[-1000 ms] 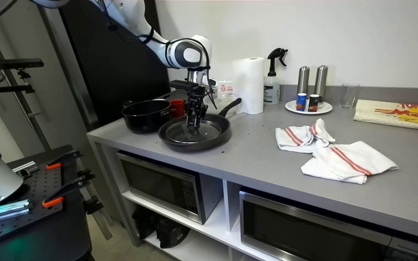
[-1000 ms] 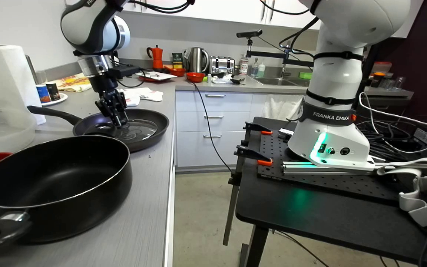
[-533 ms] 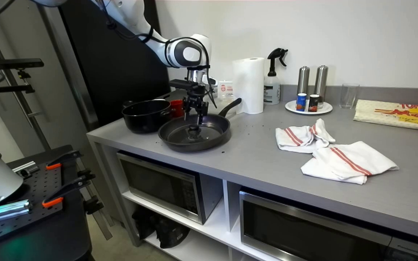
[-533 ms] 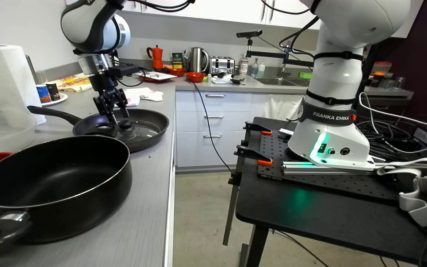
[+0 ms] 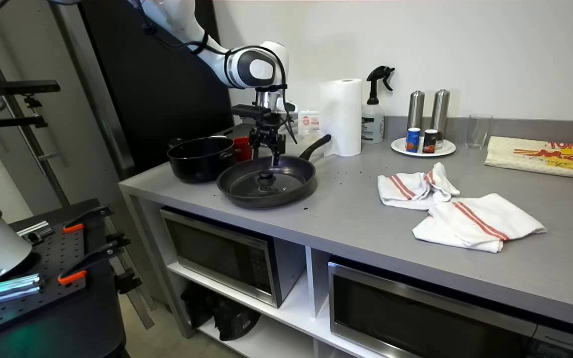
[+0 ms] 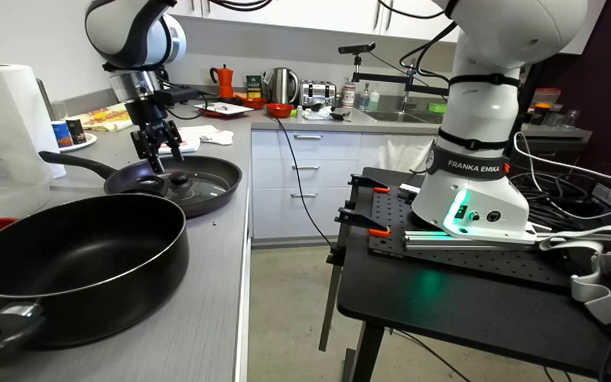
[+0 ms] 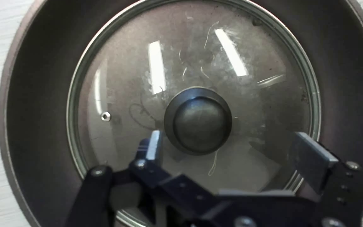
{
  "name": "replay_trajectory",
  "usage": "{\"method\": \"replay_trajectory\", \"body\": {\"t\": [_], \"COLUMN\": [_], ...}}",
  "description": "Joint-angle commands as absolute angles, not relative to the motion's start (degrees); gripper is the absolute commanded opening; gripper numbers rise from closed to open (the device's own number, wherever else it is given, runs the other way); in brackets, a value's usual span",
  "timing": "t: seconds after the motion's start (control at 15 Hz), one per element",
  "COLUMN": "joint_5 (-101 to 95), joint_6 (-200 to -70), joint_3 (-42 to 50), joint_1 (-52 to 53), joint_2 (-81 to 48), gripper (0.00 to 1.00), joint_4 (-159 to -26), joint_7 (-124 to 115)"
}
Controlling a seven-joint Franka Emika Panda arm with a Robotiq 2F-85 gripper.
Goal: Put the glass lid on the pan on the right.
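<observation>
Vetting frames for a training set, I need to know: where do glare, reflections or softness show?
In the wrist view, bright white streaks, probably reflected lighting, mark the glass lid, and the fingers look slightly soft; in an exterior view, the lid's glass nearly blends into the dark pan; in both exterior views, a green glow tints the black table.

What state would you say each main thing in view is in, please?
Frying pan: upright.
Glass lid: right way up, lying inside the frying pan.
Tool: open, above the glass lid, holding nothing.
Two-handled pot: upright, uncovered.
Dish towels: rumpled.
Spray bottle: upright.
Microwaves: doors shut.
</observation>
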State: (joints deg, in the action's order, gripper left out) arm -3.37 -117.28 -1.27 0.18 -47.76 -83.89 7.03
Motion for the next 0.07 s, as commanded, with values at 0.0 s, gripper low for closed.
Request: {"method": "replay_trajectory", "body": {"t": [0.0], "joint_5": [-3.37], "joint_6": [-117.14], "joint_3": [-1.27], "joint_1": [0.18], "joint_2": [-47.90], "gripper": [1.00], "joint_4": [-83.71], "joint_7": [7.01]}}
